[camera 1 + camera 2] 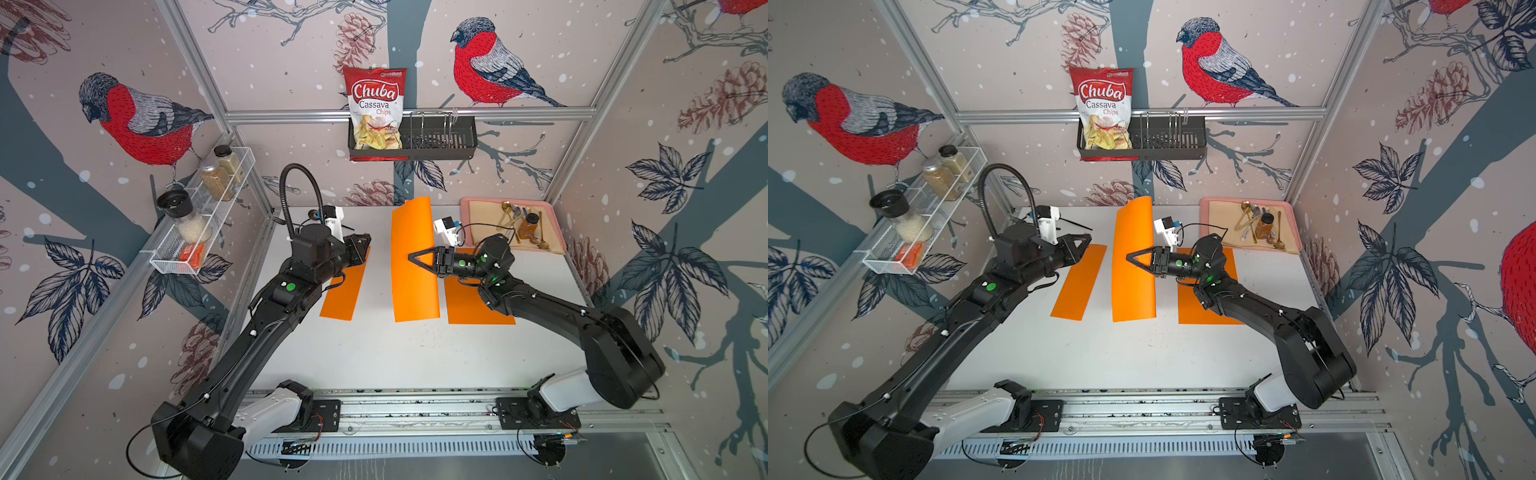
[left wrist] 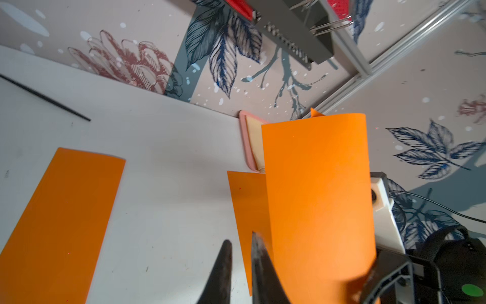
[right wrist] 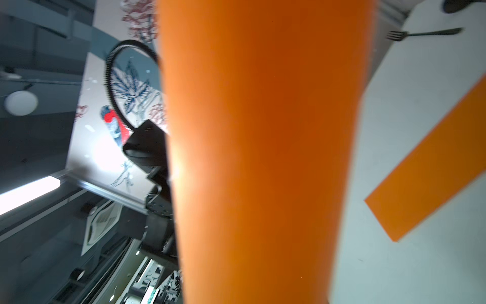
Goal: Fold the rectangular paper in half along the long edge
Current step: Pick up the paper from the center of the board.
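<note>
An orange rectangular paper is lifted off the white table, curled lengthwise and nearly upright in mid-table; it also shows in the left wrist view. My right gripper reaches in from the right and is opening at its right long edge. In the right wrist view the sheet hides the jaws. My left gripper hovers left of the sheet, apart from it. Its fingers stand slightly open with nothing between them. In both top views it is over the far end of a narrow orange strip.
Another flat orange sheet lies under the right arm. A pink tray with cutlery and a jar sits at the back right. A black fork lies at the back left. Wire shelf on left wall, black basket with chips bag on back wall.
</note>
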`<action>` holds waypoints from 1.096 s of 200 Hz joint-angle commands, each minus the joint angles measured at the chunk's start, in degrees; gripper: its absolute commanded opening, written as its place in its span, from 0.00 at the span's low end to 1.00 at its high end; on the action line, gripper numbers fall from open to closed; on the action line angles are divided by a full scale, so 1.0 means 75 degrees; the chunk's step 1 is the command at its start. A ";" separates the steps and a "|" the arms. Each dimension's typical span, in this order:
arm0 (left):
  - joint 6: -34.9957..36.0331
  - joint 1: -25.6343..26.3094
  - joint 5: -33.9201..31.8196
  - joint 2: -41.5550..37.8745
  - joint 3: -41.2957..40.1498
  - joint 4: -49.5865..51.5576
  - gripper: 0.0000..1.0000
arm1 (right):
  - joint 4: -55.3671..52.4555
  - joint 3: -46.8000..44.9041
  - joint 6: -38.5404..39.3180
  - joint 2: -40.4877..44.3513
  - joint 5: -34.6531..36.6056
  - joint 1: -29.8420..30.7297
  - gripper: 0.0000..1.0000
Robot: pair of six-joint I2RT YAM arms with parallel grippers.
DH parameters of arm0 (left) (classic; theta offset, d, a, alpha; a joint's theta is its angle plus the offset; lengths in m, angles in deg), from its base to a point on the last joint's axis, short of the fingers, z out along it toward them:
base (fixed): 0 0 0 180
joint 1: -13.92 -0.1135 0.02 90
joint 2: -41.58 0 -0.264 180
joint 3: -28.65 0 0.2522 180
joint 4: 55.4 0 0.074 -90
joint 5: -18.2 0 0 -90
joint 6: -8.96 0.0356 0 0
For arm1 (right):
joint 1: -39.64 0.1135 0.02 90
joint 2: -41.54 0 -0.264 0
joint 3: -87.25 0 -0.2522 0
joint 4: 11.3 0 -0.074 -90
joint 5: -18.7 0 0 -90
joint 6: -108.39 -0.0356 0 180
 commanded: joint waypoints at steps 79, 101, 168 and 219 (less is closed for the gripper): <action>-0.0690 0.0967 0.2078 0.0065 0.0800 -0.1177 0.18 | 0.2496 0.1203 -0.2724 0.0553 -0.0611 0.0105 0.27; -0.0953 0.1091 0.2266 0.0083 0.0888 -0.1336 0.18 | 0.2302 0.1180 -0.2599 0.0538 -0.0589 0.0053 0.27; -0.0856 0.1449 0.1964 0.0045 0.1348 -0.0744 0.18 | 0.2185 0.0936 -0.2589 0.0474 -0.0518 -0.0428 0.27; -0.1063 0.1679 0.1937 0.0143 0.1382 -0.0797 0.19 | 0.2374 0.0817 -0.2688 0.0365 -0.0476 -0.0571 0.32</action>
